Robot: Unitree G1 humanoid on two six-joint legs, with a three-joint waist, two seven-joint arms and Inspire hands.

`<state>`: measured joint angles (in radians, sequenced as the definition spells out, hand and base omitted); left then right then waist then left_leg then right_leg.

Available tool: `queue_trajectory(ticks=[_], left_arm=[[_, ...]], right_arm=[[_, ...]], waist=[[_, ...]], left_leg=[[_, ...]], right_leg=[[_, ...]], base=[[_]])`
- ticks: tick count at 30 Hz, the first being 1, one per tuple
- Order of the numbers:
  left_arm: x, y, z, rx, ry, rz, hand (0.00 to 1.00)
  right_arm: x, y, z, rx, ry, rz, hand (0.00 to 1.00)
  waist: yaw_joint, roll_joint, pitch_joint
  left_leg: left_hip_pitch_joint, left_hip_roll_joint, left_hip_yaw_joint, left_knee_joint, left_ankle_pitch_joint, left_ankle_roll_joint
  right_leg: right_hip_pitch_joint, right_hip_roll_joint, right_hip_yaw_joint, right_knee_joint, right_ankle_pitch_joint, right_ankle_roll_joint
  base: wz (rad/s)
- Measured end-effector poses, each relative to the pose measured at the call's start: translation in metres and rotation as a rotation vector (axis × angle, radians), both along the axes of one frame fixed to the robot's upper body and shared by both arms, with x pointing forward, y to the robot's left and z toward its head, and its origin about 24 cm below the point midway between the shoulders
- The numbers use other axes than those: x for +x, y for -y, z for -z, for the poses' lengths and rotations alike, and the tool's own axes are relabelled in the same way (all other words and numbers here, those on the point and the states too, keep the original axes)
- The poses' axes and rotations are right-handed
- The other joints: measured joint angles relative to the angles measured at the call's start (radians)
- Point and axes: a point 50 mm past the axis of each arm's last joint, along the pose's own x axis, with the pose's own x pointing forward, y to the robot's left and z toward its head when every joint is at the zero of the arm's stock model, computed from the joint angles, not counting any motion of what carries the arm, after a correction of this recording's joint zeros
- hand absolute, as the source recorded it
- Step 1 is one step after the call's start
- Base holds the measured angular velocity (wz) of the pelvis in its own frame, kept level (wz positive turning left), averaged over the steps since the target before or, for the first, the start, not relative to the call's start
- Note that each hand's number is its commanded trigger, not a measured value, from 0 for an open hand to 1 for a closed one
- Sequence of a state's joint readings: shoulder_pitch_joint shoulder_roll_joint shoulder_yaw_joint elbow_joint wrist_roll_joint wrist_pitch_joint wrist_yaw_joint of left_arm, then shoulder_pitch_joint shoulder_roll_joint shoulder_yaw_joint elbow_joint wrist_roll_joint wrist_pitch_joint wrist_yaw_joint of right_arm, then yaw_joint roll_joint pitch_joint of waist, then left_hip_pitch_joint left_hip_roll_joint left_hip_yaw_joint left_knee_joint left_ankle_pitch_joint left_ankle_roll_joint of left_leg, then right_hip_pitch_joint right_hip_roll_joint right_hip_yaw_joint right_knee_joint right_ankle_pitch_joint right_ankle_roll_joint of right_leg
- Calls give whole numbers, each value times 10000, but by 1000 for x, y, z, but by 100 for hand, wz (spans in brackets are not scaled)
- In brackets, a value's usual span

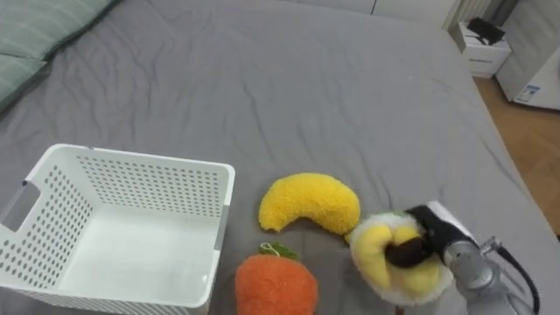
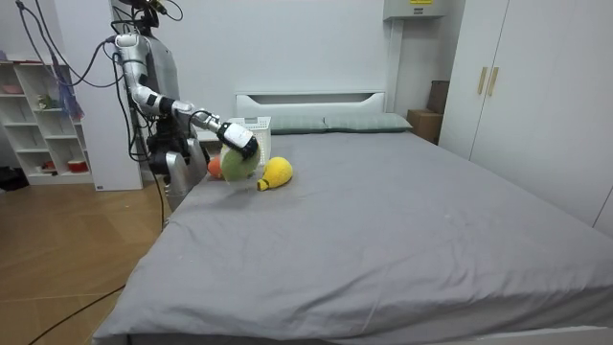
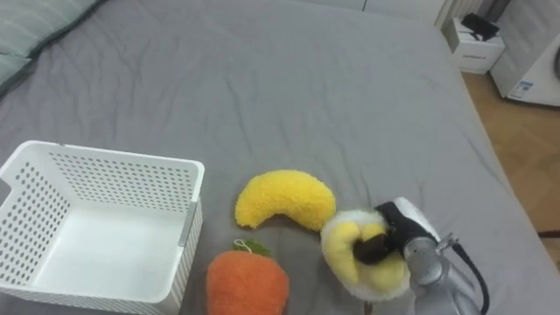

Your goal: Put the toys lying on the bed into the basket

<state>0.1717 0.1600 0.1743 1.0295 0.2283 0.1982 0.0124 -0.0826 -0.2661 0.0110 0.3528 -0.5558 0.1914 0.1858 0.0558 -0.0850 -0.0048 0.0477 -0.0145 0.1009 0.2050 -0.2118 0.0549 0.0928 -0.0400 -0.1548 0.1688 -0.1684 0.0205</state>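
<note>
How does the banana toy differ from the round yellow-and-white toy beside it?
The banana toy is all yellow and curved; the round toy is yellow with a white fringe. The banana toy lies free on the bed; the round toy is gripped by the right robot hand. Both are plush, outside the basket.

Both eye views look down, close, on the grey bed (image 1: 306, 105) and white basket (image 1: 131, 227); the room view, farther off, looks up that same bed toward its headboard (image 2: 311, 99).

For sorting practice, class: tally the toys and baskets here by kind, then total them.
Soft toys: 3 (yellow banana, orange plush, yellow-white plush held in the right hand)
Baskets: 1 (white basket)
Total: 4
</note>
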Motion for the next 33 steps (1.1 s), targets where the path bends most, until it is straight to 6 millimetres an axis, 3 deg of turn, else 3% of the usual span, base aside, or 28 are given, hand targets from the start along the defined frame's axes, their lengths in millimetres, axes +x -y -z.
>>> queue_trajectory(ticks=[7, 10, 15, 19, 22, 24, 28, 29, 30, 32, 33], left_arm=[[1, 0, 1, -60, 46, 59, 0], [2, 1, 1, -71, 82, 69, 0], [15, 3, -1, -27, 523, 389, 0], [21, 6, -2, -79, 766, 455, 0], [28, 8, -3, -165, 981, 379, 0], [28, 8, -3, -164, 978, 389, 0], [23, 6, -2, -174, 807, 141, 0], [23, 5, -2, -152, 763, 130, 0], [21, 3, -3, -114, 669, 102, 0], [21, 4, -2, -133, 589, 75, 0], [22, 7, -2, -195, 617, 71, 0]], right_arm=[[25, -8, -51, 210, 2068, -268, 100], [40, -22, -82, 651, 3118, -871, 100], [62, -43, -112, 544, 3897, -1851, 96], [73, -61, -127, 430, 4039, -2555, 92], [79, -79, -135, 305, 4000, -3244, 85], [80, -83, -137, 405, 3984, -3473, 81], [84, -95, -139, 372, 3827, -3793, 76], [85, -96, -138, 342, 3751, -3824, 71], [87, -98, -134, 294, 3535, -3859, 56], [89, -101, -129, 179, 3199, -3899, 16], [89, -101, -127, 174, 3071, -3897, 9]], waist=[[58, -55, 85], [123, -7, 135], [455, -11, 134], [963, -40, 120], [1274, -173, 111], [1533, -225, 102], [1993, -380, 167], [2024, -412, 180], [2240, -454, 196], [2379, -483, 199], [2499, -481, 201]], left_leg=[[1, -5, -126, -19, 5, 0], [-6, 0, -121, -34, 11, -7], [-101, -5, -193, -42, 26, -9], [-107, -20, -267, -72, 38, -11], [-295, -150, -784, -71, 150, -4], [-354, -182, -882, -69, 195, 4], [-470, -320, -1403, -41, 333, 8], [-485, -340, -1495, -26, 349, 6], [-561, -381, -1633, 24, 359, 1], [-711, -453, -1916, 145, 385, 0], [-857, -513, -2115, 293, 389, 3]], right_leg=[[24, 52, -97, 24, 1, 1], [3, 56, -118, 22, 2, 0], [-57, 44, -310, 28, 2, -1], [-40, 40, -465, 0, 2, -1], [-49, -46, -962, -31, 2, -1], [-57, -73, -1011, -38, 2, 0], [50, -147, -1428, -59, 2, 0], [88, -156, -1515, -80, 2, 0], [120, -167, -1573, -140, 2, 0], [136, -194, -1808, -150, 2, 0], [132, -207, -1976, -153, 1, 1]], base=[[3], [0], [3], [6], [36], [26], [35], [42], [31], [46], [66]])
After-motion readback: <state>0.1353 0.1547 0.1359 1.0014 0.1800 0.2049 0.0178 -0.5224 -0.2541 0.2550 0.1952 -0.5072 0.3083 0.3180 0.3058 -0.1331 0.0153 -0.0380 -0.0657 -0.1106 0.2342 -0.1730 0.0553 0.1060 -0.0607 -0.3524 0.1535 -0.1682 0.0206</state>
